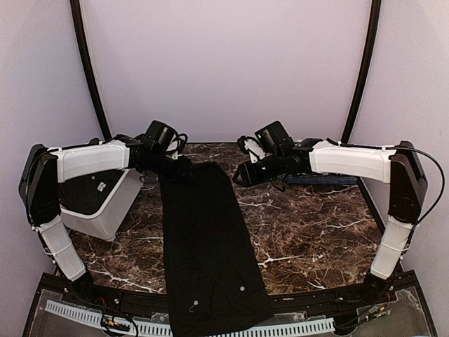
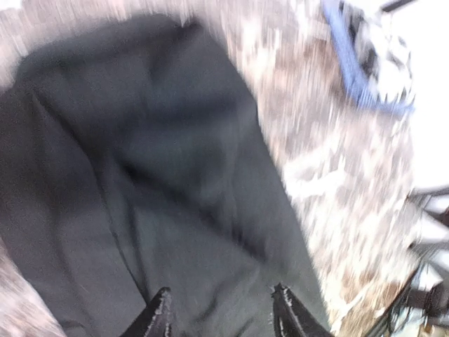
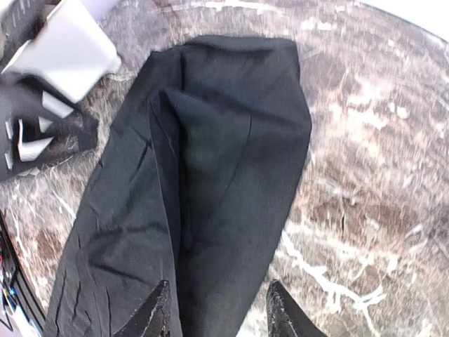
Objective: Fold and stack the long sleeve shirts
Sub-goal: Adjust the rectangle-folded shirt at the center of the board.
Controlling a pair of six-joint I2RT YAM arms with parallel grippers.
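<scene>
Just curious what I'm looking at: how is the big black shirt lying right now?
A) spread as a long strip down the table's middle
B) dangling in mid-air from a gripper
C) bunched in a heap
A: the black shirt lies flat as a long strip on the marble table, from far side to near edge.

One black shirt [image 1: 210, 246], one checked shirt [image 1: 319, 180] — one white bin [image 1: 105, 210].
</scene>
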